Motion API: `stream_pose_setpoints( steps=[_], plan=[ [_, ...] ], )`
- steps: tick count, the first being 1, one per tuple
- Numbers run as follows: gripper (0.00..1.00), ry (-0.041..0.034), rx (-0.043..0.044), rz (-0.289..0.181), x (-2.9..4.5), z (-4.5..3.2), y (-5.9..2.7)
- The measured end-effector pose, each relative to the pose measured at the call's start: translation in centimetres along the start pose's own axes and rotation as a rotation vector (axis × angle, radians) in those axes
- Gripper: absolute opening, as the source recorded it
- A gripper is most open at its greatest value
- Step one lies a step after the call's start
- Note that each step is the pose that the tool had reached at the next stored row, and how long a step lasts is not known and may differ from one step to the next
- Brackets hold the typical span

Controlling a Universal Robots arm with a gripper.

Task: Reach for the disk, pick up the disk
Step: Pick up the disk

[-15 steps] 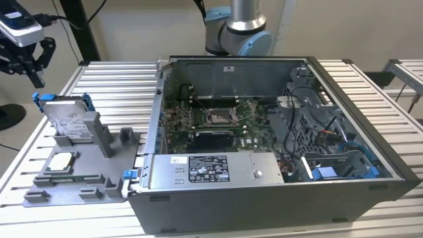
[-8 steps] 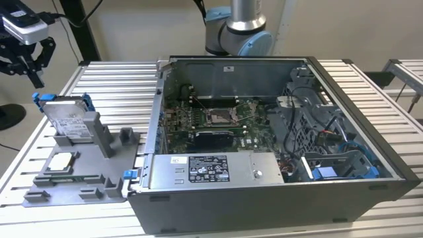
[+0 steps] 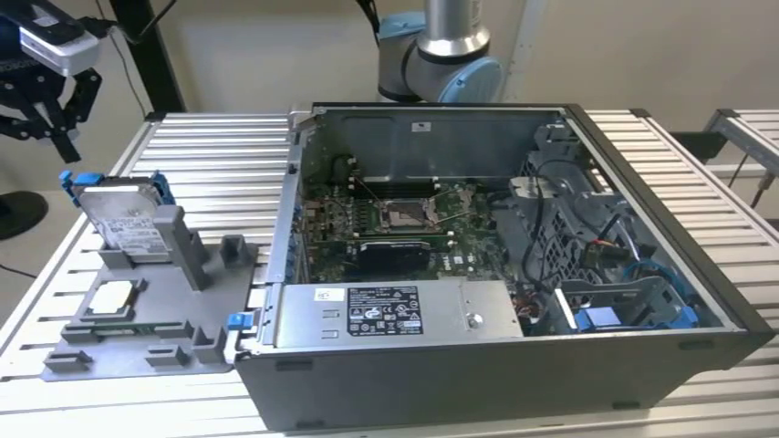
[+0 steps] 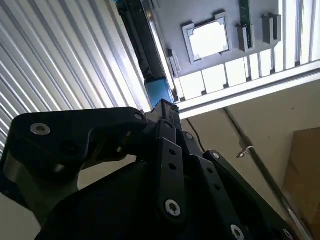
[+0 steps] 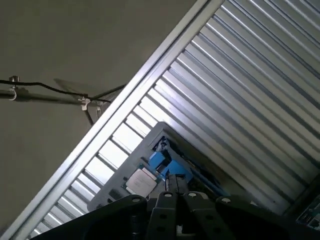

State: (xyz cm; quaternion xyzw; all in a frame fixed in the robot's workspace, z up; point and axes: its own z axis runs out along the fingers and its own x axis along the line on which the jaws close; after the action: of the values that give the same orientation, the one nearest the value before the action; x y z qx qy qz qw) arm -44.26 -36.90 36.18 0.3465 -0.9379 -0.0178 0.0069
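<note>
The disk (image 3: 122, 214) leans tilted in a grey holder (image 3: 182, 351) on the slatted table (image 3: 219, 151), at the exterior view's left. Its label faces the exterior camera and its long axis slants upward. A square chip (image 3: 112, 297) sits in the same holder. The gripper (image 3: 58, 141) hangs above the disk, apart from it and partly cut off. The jaws are closed. An open computer case (image 3: 512, 374) stands beside the holder.

**Counts, bench and contents**

Two slatted aluminium benches (image 3: 207, 146). On the main one, toward the exterior view's left edge, one grey plastic holder tray (image 3: 159, 356). The tray carries one flat silver disk (image 3: 119, 219) in a blue bracket and one small square silver chip (image 3: 112, 297). One open grey metal computer case (image 3: 487, 383), with one grey metal box with black label (image 3: 462, 310) inside. One black gripper (image 3: 46, 128).
</note>
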Motion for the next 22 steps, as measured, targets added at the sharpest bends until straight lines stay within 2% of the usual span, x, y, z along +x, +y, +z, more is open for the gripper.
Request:
stream_pose_setpoints(
  steps=[22],
  plan=[
    [0.00, 0.0153, 0.0003, -0.398, 0.01, 0.00, 0.01]
  ],
)
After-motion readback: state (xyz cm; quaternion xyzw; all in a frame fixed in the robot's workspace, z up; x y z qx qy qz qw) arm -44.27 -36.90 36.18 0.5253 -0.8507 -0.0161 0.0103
